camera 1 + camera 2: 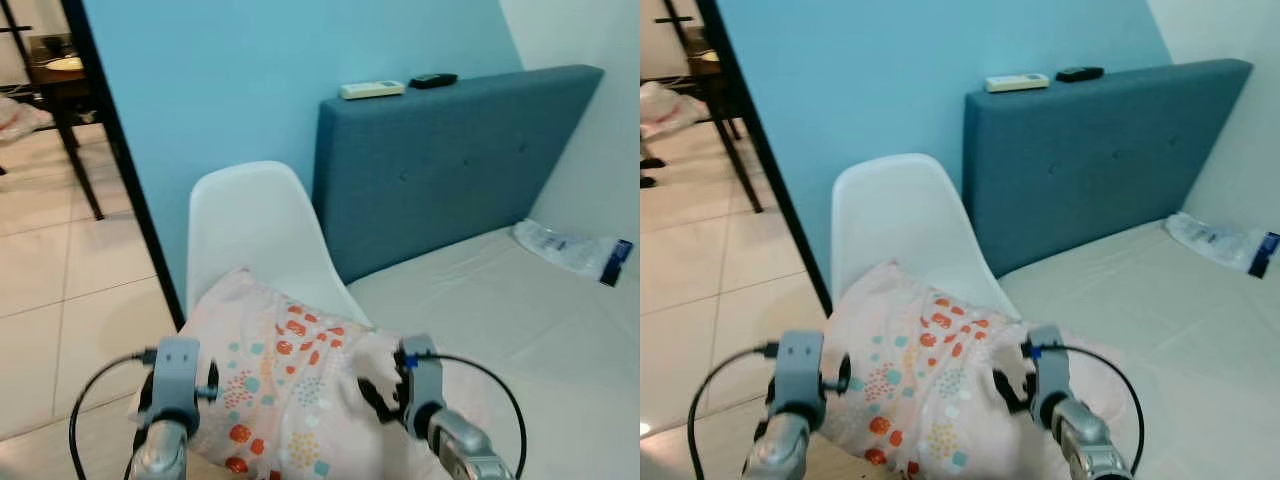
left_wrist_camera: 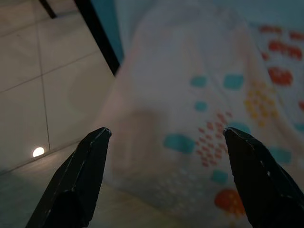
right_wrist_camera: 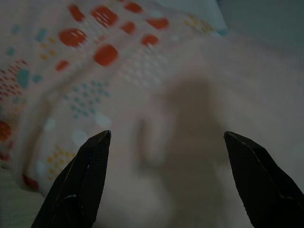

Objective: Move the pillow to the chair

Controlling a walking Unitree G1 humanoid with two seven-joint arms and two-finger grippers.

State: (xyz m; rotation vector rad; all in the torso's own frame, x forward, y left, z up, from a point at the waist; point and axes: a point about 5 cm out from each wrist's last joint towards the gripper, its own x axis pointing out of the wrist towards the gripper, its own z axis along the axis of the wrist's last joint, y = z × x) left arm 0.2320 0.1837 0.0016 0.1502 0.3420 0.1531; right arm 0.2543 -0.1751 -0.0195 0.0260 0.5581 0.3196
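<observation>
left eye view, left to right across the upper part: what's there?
Dark table → white chair → white remote → black remote → plastic bag on the bed.

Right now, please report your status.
Left gripper and right gripper open, flanking the pillow. Pillow lies on white chair. Nothing in the way.

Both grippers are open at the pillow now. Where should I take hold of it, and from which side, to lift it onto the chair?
Probably grip the pillow at its two opposite side edges, each gripper coming in from its own side: left gripper at the floor-side edge, right gripper at the bed-side edge. It is wide, soft and slumped against the white chair, so a single pinch would likely let it sag.
</observation>
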